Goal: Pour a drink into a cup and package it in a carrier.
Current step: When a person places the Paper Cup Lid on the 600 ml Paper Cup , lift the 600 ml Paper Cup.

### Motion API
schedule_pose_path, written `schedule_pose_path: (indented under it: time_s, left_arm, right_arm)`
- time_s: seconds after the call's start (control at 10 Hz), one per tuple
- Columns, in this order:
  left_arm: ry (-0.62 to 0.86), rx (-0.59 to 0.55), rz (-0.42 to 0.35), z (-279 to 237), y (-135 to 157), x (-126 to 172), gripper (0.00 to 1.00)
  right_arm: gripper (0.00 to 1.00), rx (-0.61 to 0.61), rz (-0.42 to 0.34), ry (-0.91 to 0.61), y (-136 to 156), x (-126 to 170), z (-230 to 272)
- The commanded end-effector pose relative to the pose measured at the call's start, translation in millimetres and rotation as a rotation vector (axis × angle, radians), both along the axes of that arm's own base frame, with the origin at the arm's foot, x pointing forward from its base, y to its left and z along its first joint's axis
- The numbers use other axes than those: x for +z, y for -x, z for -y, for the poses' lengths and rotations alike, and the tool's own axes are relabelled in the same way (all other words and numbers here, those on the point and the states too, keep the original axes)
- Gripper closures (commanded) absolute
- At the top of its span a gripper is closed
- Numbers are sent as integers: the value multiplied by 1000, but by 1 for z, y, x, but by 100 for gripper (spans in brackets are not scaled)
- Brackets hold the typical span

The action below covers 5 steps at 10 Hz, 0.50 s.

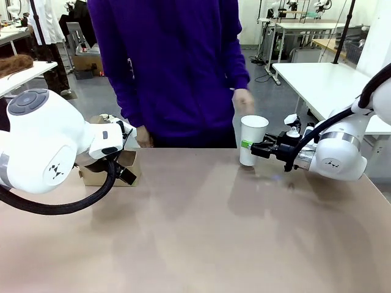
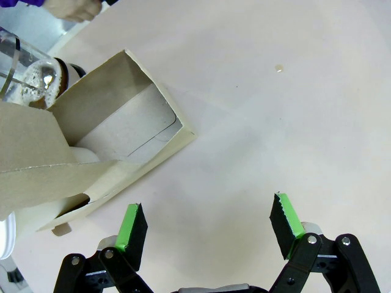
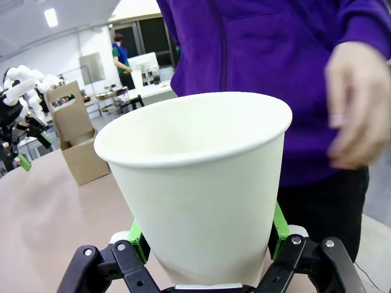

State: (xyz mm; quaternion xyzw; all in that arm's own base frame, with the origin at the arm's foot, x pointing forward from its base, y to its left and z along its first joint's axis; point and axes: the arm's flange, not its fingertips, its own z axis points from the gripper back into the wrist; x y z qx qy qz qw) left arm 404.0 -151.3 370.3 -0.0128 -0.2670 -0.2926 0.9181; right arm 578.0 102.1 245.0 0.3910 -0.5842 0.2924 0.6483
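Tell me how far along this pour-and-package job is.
Nothing is finished yet. In hand: the right gripper grips the cup, which stands upright at the far edge of the table and looks empty. The left gripper hangs open near the carrier, the jug beyond it. Left: pouring, then putting the cup in the carrier.

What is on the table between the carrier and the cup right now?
Nothing. In the front view, the tabletop between the carrier and the cup is bare. The person stands behind that stretch, beyond the table's far edge.
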Motion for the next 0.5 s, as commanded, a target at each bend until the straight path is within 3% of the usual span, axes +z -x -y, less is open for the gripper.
schedule_pose_path:
  time_s: [0.0,0.4]
  left_arm:
    - [2,0,0,0,0,0,0]
    - [2,0,0,0,0,0,0]
  right_arm:
    - [13,2,3,-1,0,2,-1]
    - [13,2,3,-1,0,2,-1]
